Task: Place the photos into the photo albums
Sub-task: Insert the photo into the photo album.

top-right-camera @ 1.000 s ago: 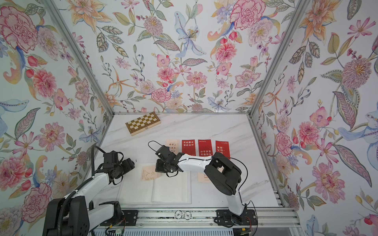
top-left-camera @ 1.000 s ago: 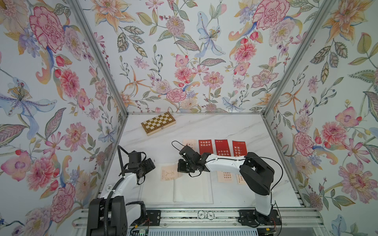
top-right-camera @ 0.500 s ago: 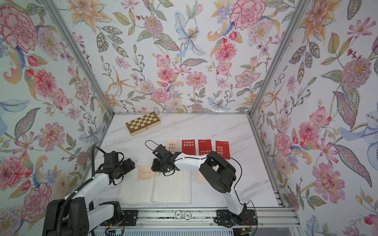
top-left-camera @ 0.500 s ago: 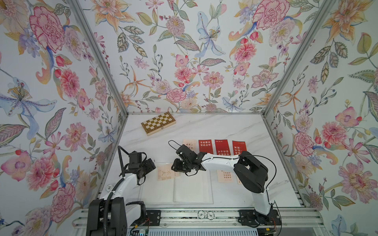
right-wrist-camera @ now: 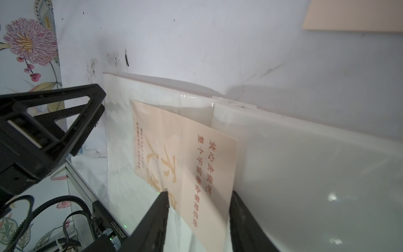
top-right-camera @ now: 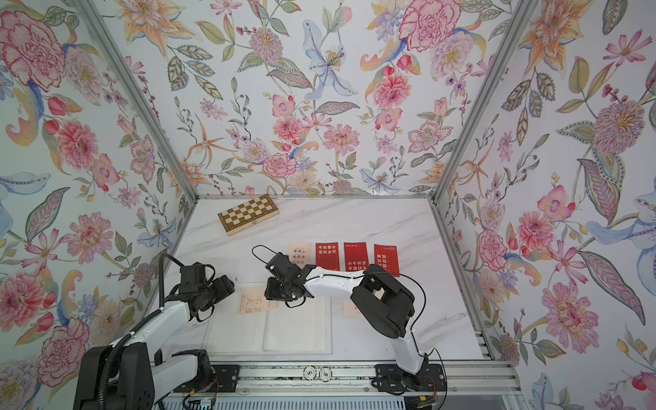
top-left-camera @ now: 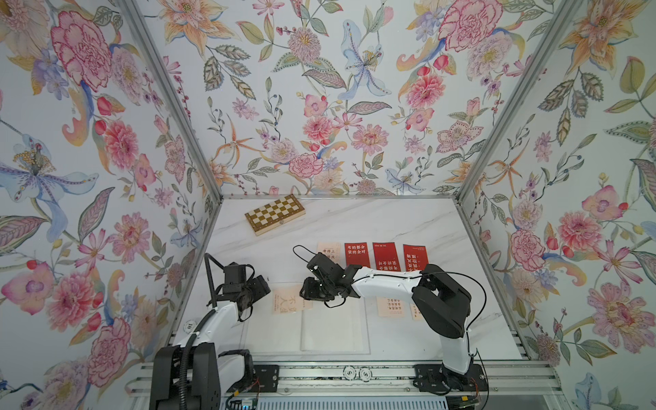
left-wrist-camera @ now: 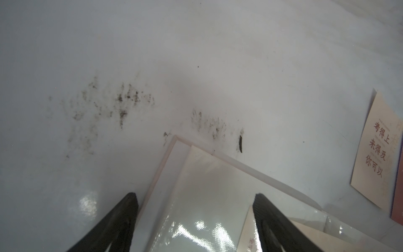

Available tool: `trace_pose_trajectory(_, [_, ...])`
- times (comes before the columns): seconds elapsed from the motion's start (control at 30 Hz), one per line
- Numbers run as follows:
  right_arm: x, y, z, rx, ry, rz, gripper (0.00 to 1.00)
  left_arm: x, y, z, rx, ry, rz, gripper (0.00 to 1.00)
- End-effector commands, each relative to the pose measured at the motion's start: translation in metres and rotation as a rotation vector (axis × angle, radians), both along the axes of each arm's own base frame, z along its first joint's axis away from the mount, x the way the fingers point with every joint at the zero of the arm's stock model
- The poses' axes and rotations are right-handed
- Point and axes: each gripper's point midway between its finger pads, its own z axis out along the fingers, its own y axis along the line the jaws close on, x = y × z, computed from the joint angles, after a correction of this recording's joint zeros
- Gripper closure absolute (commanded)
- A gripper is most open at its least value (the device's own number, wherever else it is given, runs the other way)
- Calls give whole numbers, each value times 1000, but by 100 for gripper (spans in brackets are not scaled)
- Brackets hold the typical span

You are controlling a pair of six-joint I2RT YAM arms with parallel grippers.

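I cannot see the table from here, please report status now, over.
Left gripper open above album corner. Right gripper open, straddling cream card. Card lies on page, seemingly half in sleeve. Chessboard box far off, clear.

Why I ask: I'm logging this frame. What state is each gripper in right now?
Left gripper: open, holding nothing.
Right gripper: open, the cream card lying between its jaws.

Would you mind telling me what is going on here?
An open photo album lies on the table, being filled. The right pincer hovers with open jaws over a cream photo that looks partly slid into a clear sleeve. The left pincer, also open, sits over the album's corner. Three red photos and more cream ones lie loose on the table.
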Motion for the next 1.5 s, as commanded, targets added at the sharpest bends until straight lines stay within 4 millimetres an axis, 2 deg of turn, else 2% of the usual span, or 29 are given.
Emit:
trace_pose_trajectory(0.0, [-6,1,5,-13,-2,26,54,-12,-4,-6,-10,49,-9,19])
trace_pose_trajectory(0.23, [-12,21,10,22,-2,69,55,-13,-5,-6,-16,47,-11,19])
trace_pose_trajectory(0.5, [-14,43,4,57,31,109,55,-16,-6,-9,-19,51,-14,18])
trace_pose_trajectory(0.8, [-15,54,-9,93,81,124,55,-17,-7,-9,-19,54,-14,18])
trace_pose_trajectory(1.07, [-19,62,-10,151,115,136,55,-18,-7,-10,-19,58,-15,19])
trace_pose_trajectory(1.23, [-20,60,-13,160,128,136,54,-17,-8,-7,-12,56,-20,19])
trace_pose_trajectory(1.33, [-17,52,-13,154,119,125,51,-17,-7,-6,-5,57,-17,19])
trace_pose_trajectory(1.47, [-8,35,-2,140,62,103,39,-13,-5,2,10,44,-23,19])
